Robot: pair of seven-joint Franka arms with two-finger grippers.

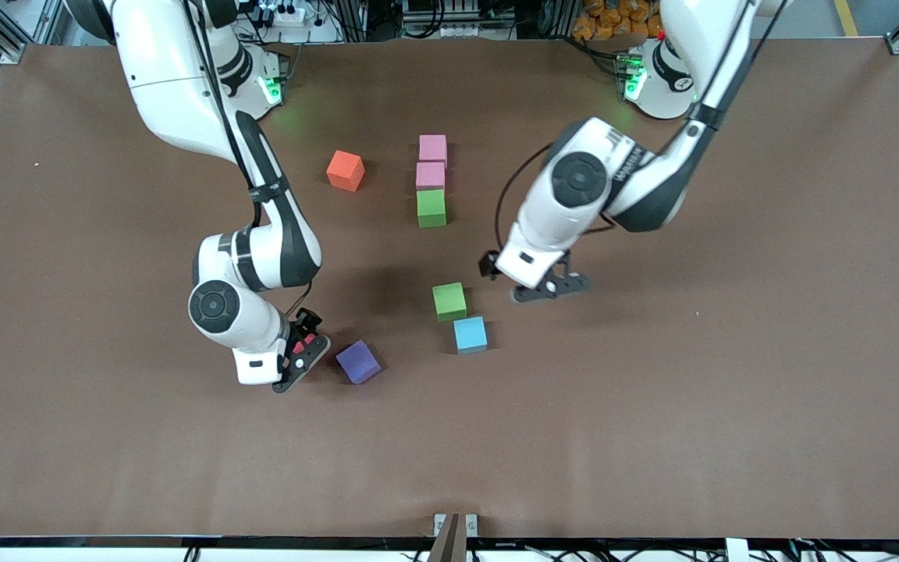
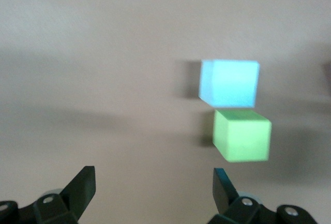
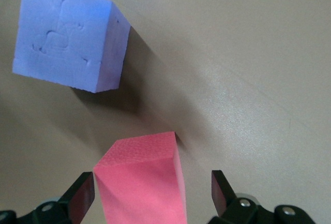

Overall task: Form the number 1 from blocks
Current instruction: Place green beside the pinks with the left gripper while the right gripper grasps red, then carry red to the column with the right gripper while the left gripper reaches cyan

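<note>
**Red block sits between the right arm's parted fingers, column half built**

Nearest the front camera, the right end effector [image 1: 303,361] is low over the counter [image 1: 652,406], toward the right arm's end. Its fingers are spread wide, and the red block [image 3: 142,182] stands between them without either finger touching it, so it is straddled, not gripped. The purple block [image 1: 358,361] lies just beside that end effector, turned askew to the counter's edges.

A little farther off, the blue block [image 1: 470,334] and a green block [image 1: 449,300] sit corner to corner. The left end effector [image 1: 551,289] hovers near that green block, on the side toward the left arm's end, fingers released and holding nothing.

Farther still, a second green block [image 1: 431,208] and two pink blocks [image 1: 431,162] form a touching line running away from the camera, probably the stem of the numeral. The orange block [image 1: 345,170] lies apart from it, toward the right arm's end.

The red block lies dead centre in the right arm's reach, so closing there looks like the likely next move.
</note>
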